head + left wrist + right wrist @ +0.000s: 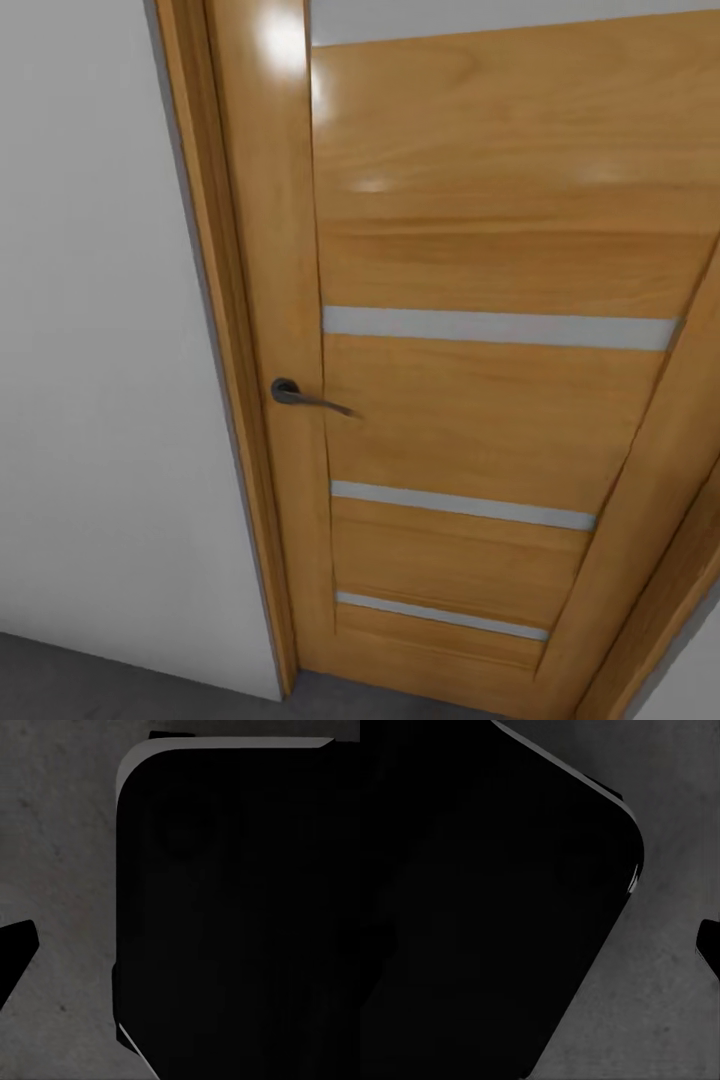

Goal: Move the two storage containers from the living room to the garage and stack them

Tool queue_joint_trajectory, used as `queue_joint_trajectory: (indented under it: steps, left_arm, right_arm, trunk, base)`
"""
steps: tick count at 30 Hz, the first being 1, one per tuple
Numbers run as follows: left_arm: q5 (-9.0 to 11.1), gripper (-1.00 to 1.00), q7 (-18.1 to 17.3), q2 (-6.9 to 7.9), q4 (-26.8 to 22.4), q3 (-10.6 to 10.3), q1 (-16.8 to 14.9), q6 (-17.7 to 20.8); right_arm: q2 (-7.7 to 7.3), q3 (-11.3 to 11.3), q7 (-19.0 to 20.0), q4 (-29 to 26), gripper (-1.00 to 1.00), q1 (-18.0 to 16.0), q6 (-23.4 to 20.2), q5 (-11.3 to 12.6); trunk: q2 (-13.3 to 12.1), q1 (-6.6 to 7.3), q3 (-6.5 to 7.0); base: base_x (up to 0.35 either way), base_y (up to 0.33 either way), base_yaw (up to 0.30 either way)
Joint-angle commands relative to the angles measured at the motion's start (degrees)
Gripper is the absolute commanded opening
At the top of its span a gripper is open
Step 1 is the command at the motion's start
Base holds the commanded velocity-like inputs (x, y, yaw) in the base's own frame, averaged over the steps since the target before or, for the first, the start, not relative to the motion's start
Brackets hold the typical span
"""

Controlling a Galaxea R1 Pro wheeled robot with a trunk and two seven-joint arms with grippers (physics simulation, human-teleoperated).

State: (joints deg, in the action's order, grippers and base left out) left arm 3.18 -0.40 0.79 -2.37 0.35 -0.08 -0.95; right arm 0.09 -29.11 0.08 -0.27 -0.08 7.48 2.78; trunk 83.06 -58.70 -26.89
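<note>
Door (480,400): shut — dark handle (300,395), frosted strips.
Floor (100,680): grey concrete.
Fingers: state cannot be told — both wrist views dark.

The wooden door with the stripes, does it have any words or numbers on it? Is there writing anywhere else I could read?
None: there is no writing to read in these pictures.
The light wooden door has only frosted grey glass strips and a dark metal lever handle, with no label.
The plain white wall and the speckled dark grey concrete floor bear no signs.
</note>
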Motion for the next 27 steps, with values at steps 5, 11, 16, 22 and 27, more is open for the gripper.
queue_joint_trajectory:
  steps: [5, 11, 16, 22, 27]
  left_arm:
    - [0.33, 1.00, -0.04, 0.00, 0.00, 0.00, -0.01, -0.10]
    - [0.33, 1.00, -0.04, -0.01, 0.00, 0.00, -0.01, -0.14]
    - [0.33, 1.00, -0.04, -0.03, 0.00, 0.01, -0.01, -0.17]
    - [0.33, 1.00, -0.04, -0.03, 0.00, 0.01, -0.01, -0.15]
    - [0.33, 1.00, -0.04, -0.05, 0.00, 0.02, -0.01, -0.11]
  right_arm:
    - [0.02, -0.25, 0.01, 0.01, 1.00, -0.01, 0.17, 0.30]
    - [0.06, -0.25, 0.01, 0.01, 1.00, -0.01, 0.17, 0.30]
    - [0.04, -0.25, 0.01, 0.01, 1.00, -0.01, 0.17, 0.30]
    - [0.02, -0.25, 0.01, 0.01, 1.00, -0.01, 0.17, 0.30]
    - [0.01, -0.25, 0.01, 0.01, 1.00, -0.01, 0.17, 0.30]
  trunk:
    - [0.02, -0.03, -0.04]
    - [0.02, -0.03, -0.04]
    - [0.02, -0.03, -0.04]
    - [0.02, -0.03, -0.04]
    - [0.02, -0.03, -0.04]
  base:
    - [0.185, 0.077, -0.038]
    - [0.023, 0.009, -0.206]
    - [0.001, 0.001, -0.235]
    - [0.000, 0.000, -0.082]
    - [0.078, -0.060, -0.008]
